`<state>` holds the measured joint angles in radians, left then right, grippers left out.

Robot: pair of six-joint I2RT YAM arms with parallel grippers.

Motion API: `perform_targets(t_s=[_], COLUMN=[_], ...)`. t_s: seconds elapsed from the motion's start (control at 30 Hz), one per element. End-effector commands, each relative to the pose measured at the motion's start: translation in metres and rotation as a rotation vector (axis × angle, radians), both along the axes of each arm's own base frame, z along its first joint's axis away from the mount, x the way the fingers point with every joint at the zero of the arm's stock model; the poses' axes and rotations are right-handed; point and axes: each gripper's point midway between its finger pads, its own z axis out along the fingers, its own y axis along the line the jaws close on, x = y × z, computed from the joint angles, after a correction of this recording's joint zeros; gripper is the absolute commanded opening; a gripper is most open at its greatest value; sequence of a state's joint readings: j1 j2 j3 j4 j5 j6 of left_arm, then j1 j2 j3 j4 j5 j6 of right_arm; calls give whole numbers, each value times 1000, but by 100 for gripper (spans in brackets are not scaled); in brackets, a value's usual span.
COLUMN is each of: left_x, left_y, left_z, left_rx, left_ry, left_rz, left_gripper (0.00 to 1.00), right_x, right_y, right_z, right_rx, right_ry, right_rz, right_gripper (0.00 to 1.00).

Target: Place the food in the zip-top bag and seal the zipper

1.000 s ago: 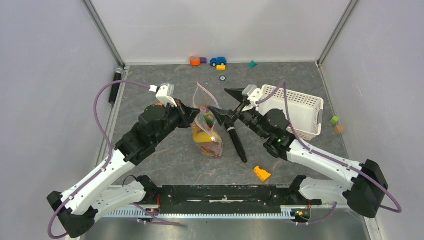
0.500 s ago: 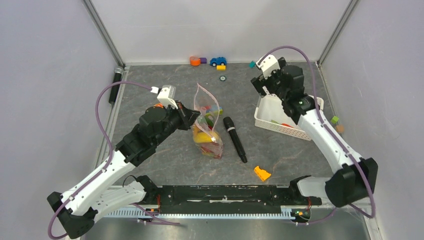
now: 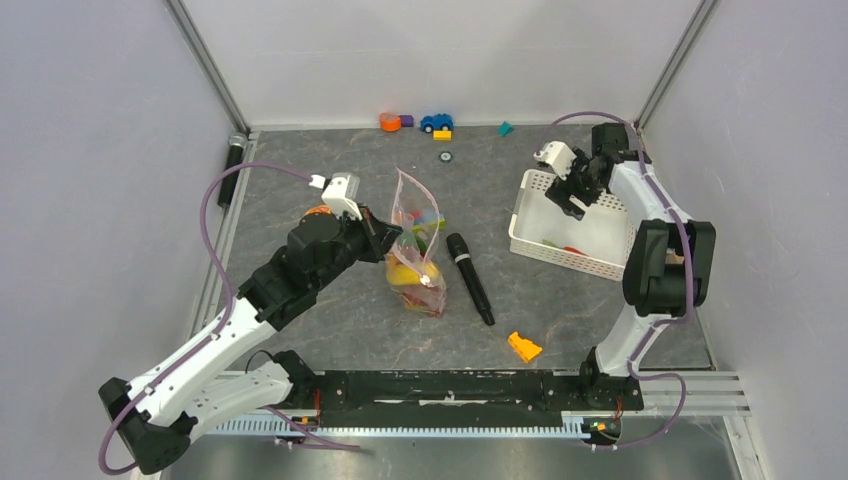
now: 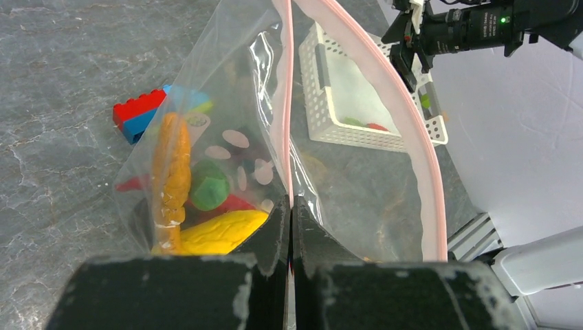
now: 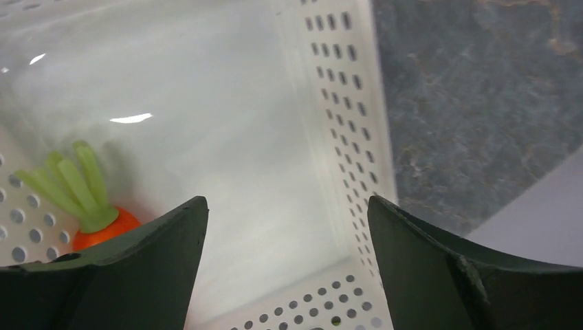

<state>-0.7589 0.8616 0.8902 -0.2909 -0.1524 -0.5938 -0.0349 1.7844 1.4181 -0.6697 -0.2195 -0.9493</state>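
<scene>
The clear zip-top bag (image 3: 415, 262) stands in the middle of the table, its mouth held up and gaping. My left gripper (image 3: 388, 236) is shut on the bag's near edge, pinching the pink zipper (image 4: 286, 103) between its fingertips (image 4: 291, 206). Inside the bag lie food pieces: a yellow one (image 4: 220, 230), a green one (image 4: 208, 184) and a long orange one (image 4: 172, 179). My right gripper (image 3: 577, 196) hangs open over the white basket (image 3: 533, 243), nothing between its fingers (image 5: 287, 206). An orange carrot (image 5: 103, 227) with green leaves lies in the basket, beside the left finger.
A black microphone (image 3: 470, 278) lies right of the bag. An orange wedge block (image 3: 524, 346) sits near the front. Small toys (image 3: 435, 123) line the back wall. Coloured bricks (image 4: 141, 113) lie behind the bag. A black cylinder (image 3: 232, 168) rests at the left edge.
My right arm has swung away from the bag's mouth to the right and back, ending over the basket with its jaws open. The left gripper has kept its hold on the bag.
</scene>
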Motion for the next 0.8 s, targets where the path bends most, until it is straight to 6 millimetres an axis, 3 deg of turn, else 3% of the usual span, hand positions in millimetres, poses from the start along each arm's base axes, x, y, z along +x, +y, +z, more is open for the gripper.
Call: perform_targets(t_s=[0.0, 0.17, 0.4, 0.77], left_x=[1, 2, 2, -1], left_y=[-3, -2, -1, 4], left_z=[-4, -5, -5, -6], left_rx=[45, 53, 59, 58], left_ry=[-20, -26, -32, -41], left_rz=[-33, -32, -32, -19], left_gripper=[2, 2, 2, 2], right_x=[-23, -39, -56, -62], right_y=[22, 25, 36, 42], right_z=[-14, -35, -50, -78], right_rx=[55, 59, 107, 106], right_ry=[128, 215, 274, 361], right_rz=[194, 264, 355, 346], right_gripper=[90, 89, 90, 90])
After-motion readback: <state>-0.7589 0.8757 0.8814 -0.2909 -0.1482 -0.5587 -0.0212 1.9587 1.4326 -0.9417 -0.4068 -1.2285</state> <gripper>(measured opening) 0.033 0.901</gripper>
